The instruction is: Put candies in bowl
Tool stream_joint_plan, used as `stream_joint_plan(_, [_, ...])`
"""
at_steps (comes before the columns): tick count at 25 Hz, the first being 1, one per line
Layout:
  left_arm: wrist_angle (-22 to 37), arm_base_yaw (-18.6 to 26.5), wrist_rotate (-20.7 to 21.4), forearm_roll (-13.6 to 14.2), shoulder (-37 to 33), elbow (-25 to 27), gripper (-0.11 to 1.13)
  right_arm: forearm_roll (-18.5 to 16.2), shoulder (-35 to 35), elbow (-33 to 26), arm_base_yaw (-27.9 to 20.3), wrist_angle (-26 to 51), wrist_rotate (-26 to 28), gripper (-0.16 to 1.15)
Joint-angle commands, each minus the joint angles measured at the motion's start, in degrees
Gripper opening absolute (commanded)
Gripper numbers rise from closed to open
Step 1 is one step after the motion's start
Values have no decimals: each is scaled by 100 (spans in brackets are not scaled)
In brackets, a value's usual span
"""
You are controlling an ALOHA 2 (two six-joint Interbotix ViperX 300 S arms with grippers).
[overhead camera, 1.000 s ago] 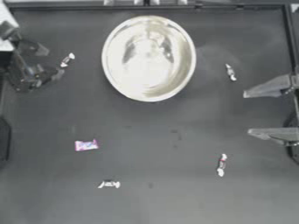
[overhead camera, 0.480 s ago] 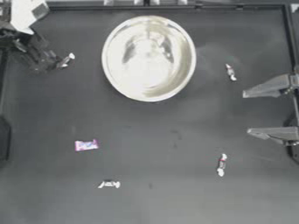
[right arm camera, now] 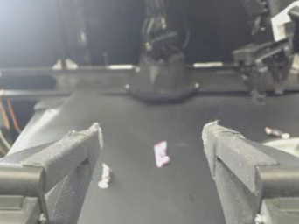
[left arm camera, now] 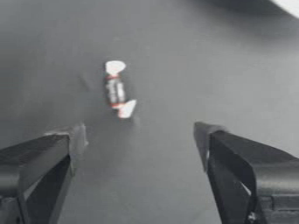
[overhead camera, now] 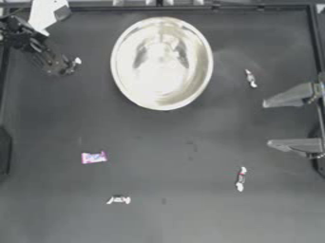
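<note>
The silver bowl [overhead camera: 161, 62] stands at the back middle of the table. My left gripper [overhead camera: 62, 67] is open at the back left, its tips just short of a whitish twist-wrapped candy [overhead camera: 75, 61]. In the left wrist view that candy [left arm camera: 116, 89] lies on the table beyond the open left gripper [left arm camera: 140, 135], untouched. Another whitish candy [overhead camera: 251, 78] lies right of the bowl. A pink candy [overhead camera: 94, 157], a whitish one [overhead camera: 119, 200] and one more [overhead camera: 240, 178] lie toward the front. My right gripper [overhead camera: 268, 123] waits open at the right edge, holding nothing.
The right wrist view looks across the table past the open right gripper [right arm camera: 152, 131] to the pink candy [right arm camera: 161, 154], a whitish candy [right arm camera: 105, 176] and the left arm [right arm camera: 269, 52]. A raised rail [overhead camera: 190, 7] runs along the table's back edge.
The left arm has swung toward the back and right, bringing its open gripper up to the candy left of the bowl. The right arm and the candies have not moved.
</note>
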Motion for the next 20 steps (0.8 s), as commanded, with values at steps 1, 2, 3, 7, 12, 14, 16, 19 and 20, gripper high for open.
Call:
stream_joint_plan(1, [-132, 88, 35, 18, 88, -97, 102, 18, 44, -44, 0, -53, 9, 98])
stream_joint_plan(2, [-141, 88, 88, 18, 167, -105, 102, 18, 44, -44, 0, -53, 9, 98])
stream_joint_plan(3, [-149, 97, 149, 9, 246, -123, 102, 18, 44, -44, 0, -53, 18, 98])
stream_joint_plan(7, [-246, 141, 264, 0, 554, -141, 102, 18, 44, -26, 0, -53, 18, 98])
stream_joint_plan(12, [-562, 185, 308, 18, 738, -105, 101, 105, 44, -18, 0, -53, 18, 98])
stream_joint_plan(14, [-606, 220, 396, 9, 800, -114, 101, 114, 44, -18, 0, -70, 18, 98])
stream_joint_plan(16, [-598, 229, 475, 0, 905, -141, 101, 114, 44, -9, 0, -88, 18, 98])
stream_joint_plan(19, [-606, 229, 510, 9, 1081, -185, 101, 114, 44, 0, 0, -97, 18, 98])
stream_joint_plan(20, [-624, 237, 510, 9, 1134, -202, 101, 114, 44, 0, 0, -88, 18, 98])
